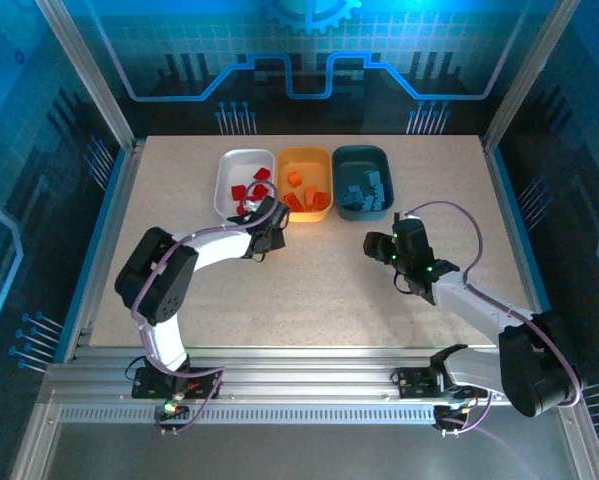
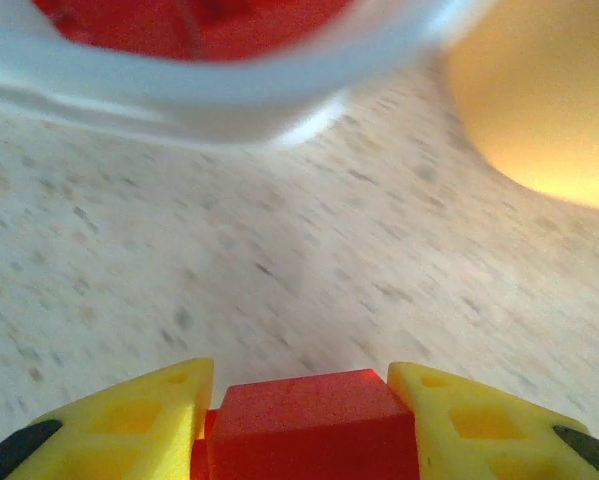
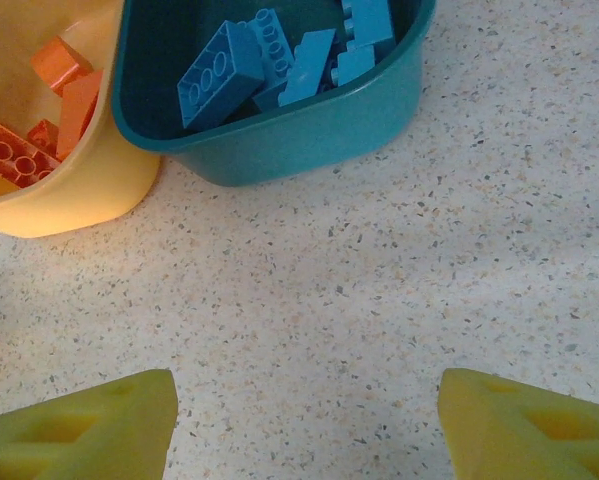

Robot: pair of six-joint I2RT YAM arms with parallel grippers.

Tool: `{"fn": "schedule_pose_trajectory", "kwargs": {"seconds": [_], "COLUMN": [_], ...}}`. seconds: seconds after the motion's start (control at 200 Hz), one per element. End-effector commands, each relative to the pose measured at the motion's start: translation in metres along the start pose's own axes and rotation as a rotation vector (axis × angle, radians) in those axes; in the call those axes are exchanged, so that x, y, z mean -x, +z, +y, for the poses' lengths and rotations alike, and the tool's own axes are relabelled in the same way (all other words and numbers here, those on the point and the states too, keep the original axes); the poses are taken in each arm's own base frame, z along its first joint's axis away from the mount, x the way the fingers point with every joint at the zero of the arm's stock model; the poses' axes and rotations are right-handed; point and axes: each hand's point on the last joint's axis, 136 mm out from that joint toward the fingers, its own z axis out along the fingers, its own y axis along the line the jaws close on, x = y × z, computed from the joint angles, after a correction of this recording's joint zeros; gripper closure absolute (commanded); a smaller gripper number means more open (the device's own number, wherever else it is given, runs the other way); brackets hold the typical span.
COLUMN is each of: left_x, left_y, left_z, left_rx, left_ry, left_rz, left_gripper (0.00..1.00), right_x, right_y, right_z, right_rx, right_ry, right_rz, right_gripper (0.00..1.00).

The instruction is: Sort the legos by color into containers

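Note:
My left gripper [image 2: 299, 378] is shut on a red lego [image 2: 309, 425], just above the table in front of the white tray [image 2: 229, 105]; from above, this gripper [image 1: 271, 215] sits at that tray's near right corner. The white tray [image 1: 227, 165] holds several red legos [image 1: 251, 190]. The orange-yellow tray [image 1: 305, 153] holds orange legos [image 1: 304, 197], and the dark teal tray [image 1: 363, 151] holds blue legos [image 1: 364, 190]. My right gripper [image 3: 306, 388] is open over bare table, in front of the teal tray [image 3: 309, 130] with its blue legos [image 3: 219, 70].
The three trays stand side by side at the back middle of the table. The orange-yellow tray [image 3: 79, 190] touches the teal one. Bare tabletop lies between the two arms. Metal frame rails border the table on both sides.

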Motion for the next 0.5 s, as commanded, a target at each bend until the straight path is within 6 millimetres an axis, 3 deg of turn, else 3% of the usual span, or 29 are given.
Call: {"fn": "schedule_pose_trajectory", "kwargs": {"seconds": [0.0,0.07,0.17,0.29,0.495], "left_x": [0.020,0.050,0.087,0.113,0.144], "left_y": [-0.038,-0.055,-0.061,-0.038,0.005], "left_z": [-0.002,0.007,0.031,0.050,0.054], "left_rx": [-0.041,-0.040,-0.031,0.010,0.030], "left_ry": [0.033,0.010,-0.073,-0.119,-0.123], "left_rz": [-0.049,-0.099,-0.088,-0.050,-0.001], "left_gripper": [0.69,0.68,0.66,0.66,0.61], "right_x": [0.015,0.014,0.014,0.014,0.014], "right_y": [-0.002,-0.002,-0.001,0.000,-0.002], "right_z": [0.012,0.012,0.012,0.012,0.013], "right_rx": [0.021,0.023,0.022,0.017,0.019], "right_ry": [-0.016,-0.017,-0.018,-0.019,-0.029], "right_rz": [-0.043,-0.041,-0.038,-0.039,-0.043], "right_gripper": [0.30,0.30,0.30,0.30,0.30]}}
